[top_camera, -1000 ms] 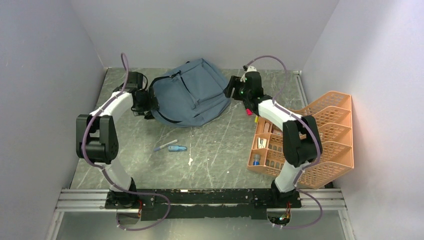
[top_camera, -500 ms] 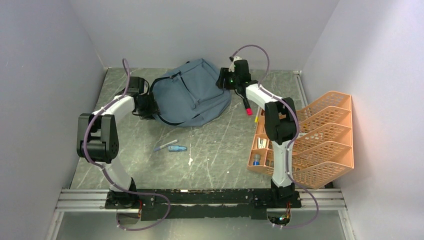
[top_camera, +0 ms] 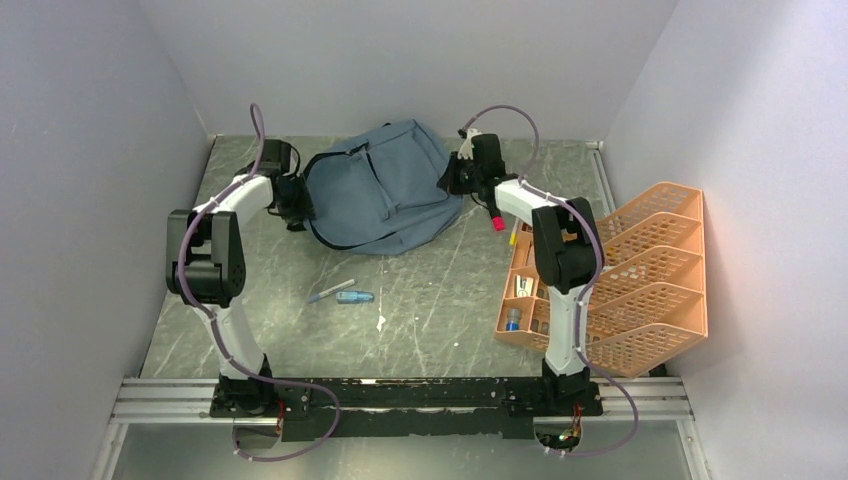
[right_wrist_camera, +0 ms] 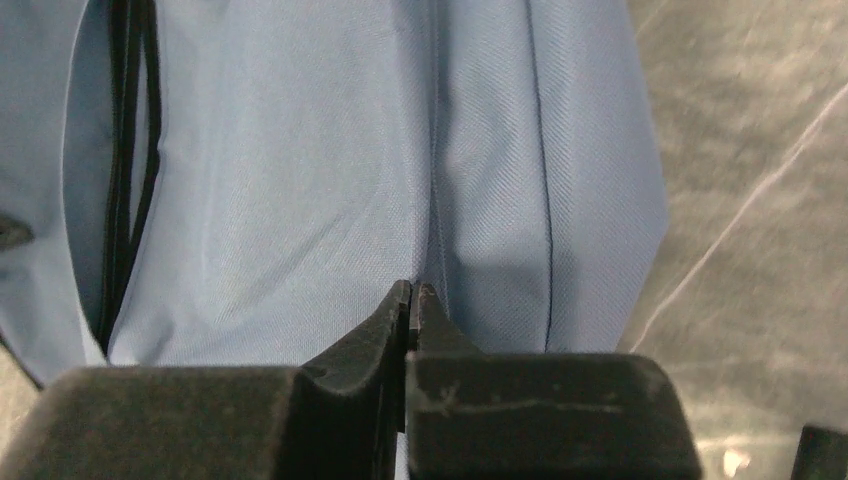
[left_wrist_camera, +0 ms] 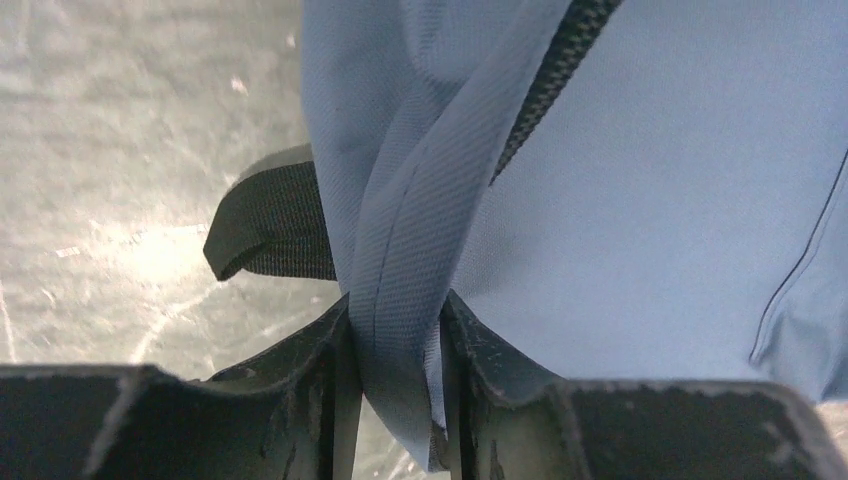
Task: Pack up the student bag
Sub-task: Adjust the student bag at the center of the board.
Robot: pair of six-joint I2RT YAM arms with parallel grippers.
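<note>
At the student bag [top_camera: 385, 190], left fingers [left_wrist_camera: 492, 362] pinch a fabric fold; right fingers [right_wrist_camera: 368, 342] pressed together.

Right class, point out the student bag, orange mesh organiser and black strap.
student bag [top_camera: 385, 190]: top view, front pocket panel.
orange mesh organiser [top_camera: 660, 260]: top view, middle tier's mesh.
black strap [left_wrist_camera: 270, 235]: left wrist view, looped end.

We see the student bag [top_camera: 385, 190], a soft slate blue-grey backpack with black zips, lying flat at the far middle of the table [top_camera: 420, 300] with its front pocket facing up. At its left edge the fabric is gathered into a raised fold, and a black strap [left_wrist_camera: 270, 235] pokes out from beneath.
</note>
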